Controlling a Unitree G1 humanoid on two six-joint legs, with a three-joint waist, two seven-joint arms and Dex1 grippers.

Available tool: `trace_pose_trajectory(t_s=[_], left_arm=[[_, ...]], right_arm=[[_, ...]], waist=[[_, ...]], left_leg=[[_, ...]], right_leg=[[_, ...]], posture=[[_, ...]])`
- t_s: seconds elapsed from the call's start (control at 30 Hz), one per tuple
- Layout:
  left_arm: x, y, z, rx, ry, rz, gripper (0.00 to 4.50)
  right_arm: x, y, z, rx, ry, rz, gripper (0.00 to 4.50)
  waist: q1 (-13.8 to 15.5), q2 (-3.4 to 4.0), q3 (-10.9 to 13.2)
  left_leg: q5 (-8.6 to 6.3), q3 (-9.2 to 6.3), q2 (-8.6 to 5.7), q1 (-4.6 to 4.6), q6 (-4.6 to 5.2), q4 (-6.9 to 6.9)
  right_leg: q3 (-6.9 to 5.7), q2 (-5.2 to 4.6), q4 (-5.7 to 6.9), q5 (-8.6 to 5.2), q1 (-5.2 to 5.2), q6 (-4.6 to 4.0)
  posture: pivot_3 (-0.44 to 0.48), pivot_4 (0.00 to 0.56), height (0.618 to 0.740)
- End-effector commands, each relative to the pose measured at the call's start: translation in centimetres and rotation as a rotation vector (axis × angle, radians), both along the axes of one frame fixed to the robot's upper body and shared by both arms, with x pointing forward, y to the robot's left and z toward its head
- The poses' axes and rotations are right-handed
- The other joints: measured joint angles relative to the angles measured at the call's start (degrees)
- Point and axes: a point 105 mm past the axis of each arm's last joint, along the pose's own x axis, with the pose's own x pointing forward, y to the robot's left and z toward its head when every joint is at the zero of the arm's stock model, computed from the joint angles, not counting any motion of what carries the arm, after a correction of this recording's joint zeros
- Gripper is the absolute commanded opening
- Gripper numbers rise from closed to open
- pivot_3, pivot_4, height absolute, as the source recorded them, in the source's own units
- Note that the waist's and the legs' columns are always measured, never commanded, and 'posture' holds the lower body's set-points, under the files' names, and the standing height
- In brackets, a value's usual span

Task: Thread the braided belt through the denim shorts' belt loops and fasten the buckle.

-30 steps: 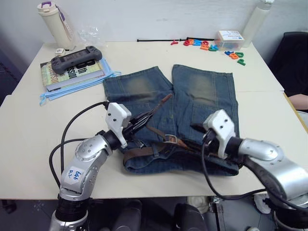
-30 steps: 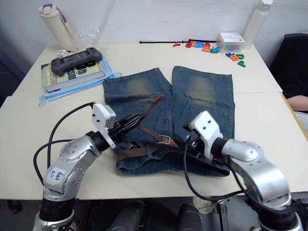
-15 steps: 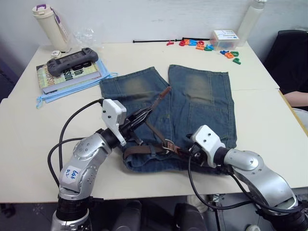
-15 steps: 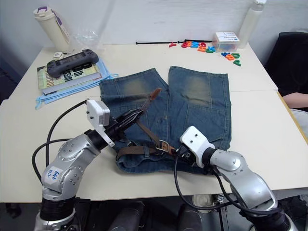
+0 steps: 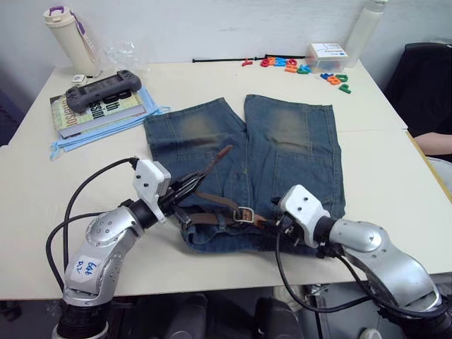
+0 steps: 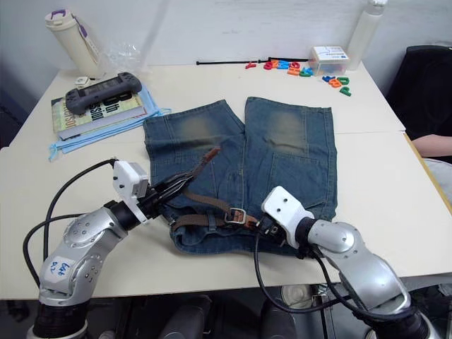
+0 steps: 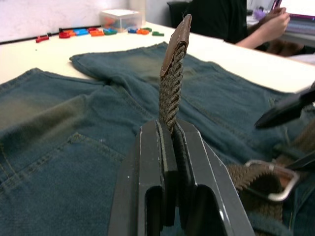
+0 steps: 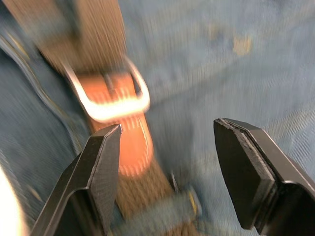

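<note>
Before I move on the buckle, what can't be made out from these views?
- How many belt loops the braided belt passes: too small in the eye views.
- Buckle prong: blurred in the right wrist view.
- Strap inside the left end effector: its fingers hide it.
- Waistband of the denim shorts under the right end effector: that arm covers it in the eye views.

Coarse woven dark-brown braided belt point(image 7: 170, 93) with smooth tan leather tip; shiny silver metal buckle point(image 8: 114, 101). Faded matt blue denim shorts point(image 5: 282, 141), stitched; matt cream table point(image 5: 63, 176).

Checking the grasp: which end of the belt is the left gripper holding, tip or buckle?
The tan leather tip end: the left gripper clamps the braided belt just below it. The silver buckle lies on the denim shorts.
</note>
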Motion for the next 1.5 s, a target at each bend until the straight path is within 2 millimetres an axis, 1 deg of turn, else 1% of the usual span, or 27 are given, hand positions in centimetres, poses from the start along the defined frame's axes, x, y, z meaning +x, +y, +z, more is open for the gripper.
trace_pose_trajectory(t_s=[0.03,0.13,0.2,0.23,0.3,0.43,0.53,0.87,1.17,1.33,1.47,1.5], left_arm=[[-0.4,-0.4,0.8,0.011,-0.056,-0.019,0.0],[-0.4,-0.5,0.9,0.012,-0.058,-0.021,0.0],[-0.4,-0.4,1.0,0.013,-0.056,-0.022,0.0],[-0.5,-0.3,1.0,0.015,-0.054,-0.021,0.0],[-0.6,-0.2,0.8,0.025,-0.047,-0.021,0.0],[-0.7,0.4,0.6,0.045,-0.035,-0.008,0.0],[-0.8,0.8,0.3,0.061,-0.026,0.002,0.0],[-0.8,0.8,0.4,0.061,-0.026,0.003,0.0],[-0.8,0.4,0.3,0.062,-0.027,-0.001,0.0],[-0.7,0.3,0.4,0.062,-0.033,-0.004,0.0],[-0.5,0.2,0.9,0.055,-0.045,-0.004,0.0],[-0.5,-0.1,1.2,0.05,-0.055,-0.013,0.0]], right_arm=[[-0.4,0.6,3.7,0.097,-0.07,0.051,3.2],[-0.4,1.1,4.3,0.148,-0.056,0.059,2.46],[-0.5,1.3,3.5,0.135,-0.026,0.062,1.49],[-0.5,1.4,2.8,0.119,-0.007,0.058,0.91],[-0.4,1.5,1.6,0.092,0.021,0.047,0.06],[-0.4,1.8,0.3,0.068,0.042,0.037,0.06],[-0.3,2.0,-0.1,0.055,0.043,0.031,0.06],[0.0,3.9,-0.5,0.064,0.04,0.034,0.06],[-0.3,5.6,-0.4,0.063,0.032,0.071,0.06],[-0.5,5.4,-1.2,0.017,0.046,0.078,0.06],[-0.5,5.4,-1.4,0.003,0.045,0.083,0.06],[-0.6,5.4,-1.5,-0.008,0.047,0.084,0.06]], waist=[[0.0,0.0,0.0],[-0.1,0.0,0.0],[-0.1,0.0,0.0],[-0.1,0.0,0.0],[-0.1,0.0,0.0],[-0.3,0.01,0.0],[-0.3,0.02,0.0],[-0.3,0.03,0.0],[-0.4,0.03,0.0],[-0.4,0.03,0.0],[-0.4,0.03,0.0],[-0.4,0.02,0.0]], left_leg=[[-0.05,-0.02,0.0,0.0,0.04,0.02],[-0.1,-0.02,0.0,0.0,0.05,0.04],[-0.13,-0.01,0.0,0.0,0.04,0.04],[-0.14,-0.01,-0.01,0.0,0.04,0.04],[-0.16,0.0,-0.01,0.01,0.05,0.04],[-0.18,0.02,-0.02,0.01,0.08,0.05],[-0.2,0.06,-0.02,0.03,0.05,0.06],[-0.23,0.08,-0.01,0.02,0.03,0.07],[-0.24,0.16,-0.01,0.01,0.02,0.07],[-0.25,0.32,-0.01,-0.02,0.02,0.06],[-0.25,0.41,-0.01,-0.05,0.03,0.07],[-0.25,0.42,0.0,-0.05,0.03,0.07]], right_leg=[[0.06,0.0,0.01,0.0,-0.01,0.0],[0.11,0.03,0.05,0.01,-0.03,-0.01],[0.16,0.07,0.05,0.01,-0.06,-0.01],[0.17,0.08,0.05,0.01,-0.07,-0.01],[0.21,0.09,0.05,0.01,-0.08,-0.01],[0.32,0.09,0.07,0.01,-0.14,-0.01],[0.4,0.13,0.1,0.01,-0.18,-0.01],[0.45,0.16,0.11,0.01,-0.23,-0.01],[0.57,0.18,0.17,0.01,-0.33,-0.01],[0.74,0.21,0.24,0.01,-0.5,-0.01],[0.82,0.21,0.32,0.01,-0.59,-0.02],[0.83,0.21,0.33,0.01,-0.61,-0.02]], posture=[[0.0,0.15,0.713],[0.0,0.15,0.713],[0.0,0.15,0.713],[0.0,0.15,0.713],[0.0,0.15,0.713],[0.0,0.15,0.713],[0.0,0.15,0.713],[0.0,0.15,0.713],[0.0,0.15,0.713],[0.0,0.15,0.713],[0.0,0.15,0.713],[0.0,0.15,0.713]])
